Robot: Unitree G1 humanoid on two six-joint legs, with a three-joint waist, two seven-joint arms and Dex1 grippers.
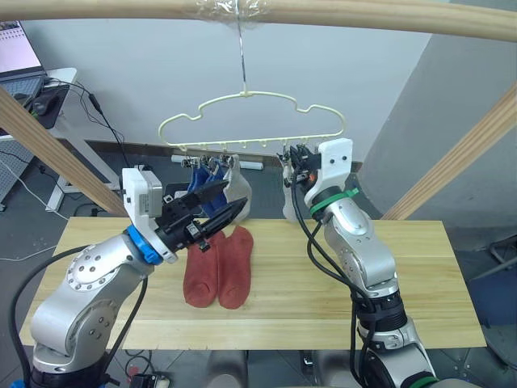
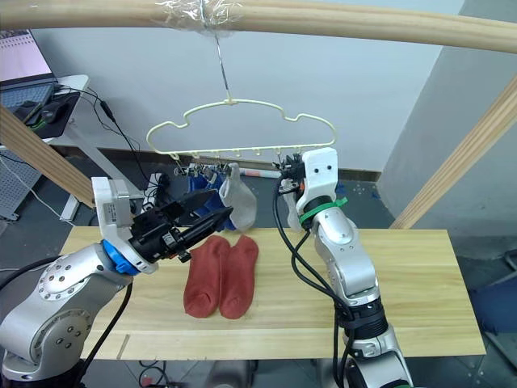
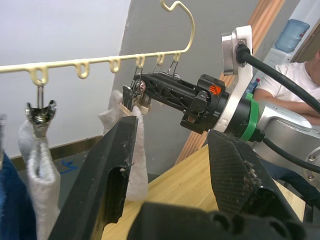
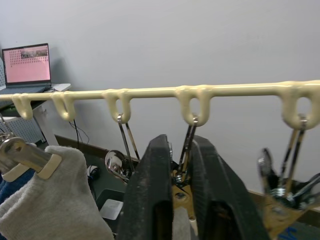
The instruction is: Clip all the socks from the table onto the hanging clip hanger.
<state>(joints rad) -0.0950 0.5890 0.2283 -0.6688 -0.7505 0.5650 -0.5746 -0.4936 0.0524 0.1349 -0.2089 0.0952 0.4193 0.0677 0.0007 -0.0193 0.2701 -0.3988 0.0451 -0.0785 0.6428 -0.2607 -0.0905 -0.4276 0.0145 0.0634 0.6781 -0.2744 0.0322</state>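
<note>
**Right hand pinching a clip on the hanger**

The right hand (image 4: 173, 186) is raised to the hanger (image 1: 252, 120), its fingers closed on a metal clip (image 4: 186, 150) near the right end of the clip row. The left hand (image 1: 212, 212) is held above the table (image 1: 420, 267), fingers apart and empty. Two blue socks (image 1: 202, 179) and a grey sock (image 1: 237, 187) are already clipped; a second grey sock (image 3: 134, 150) hangs at the pinched clip. Two red socks (image 1: 219, 267) lie side by side left of the table's middle. The fourth sock appears to be at the clipping stage; next, the clip should be released and a red sock picked up. No readable brand or label can be made out.
</note>
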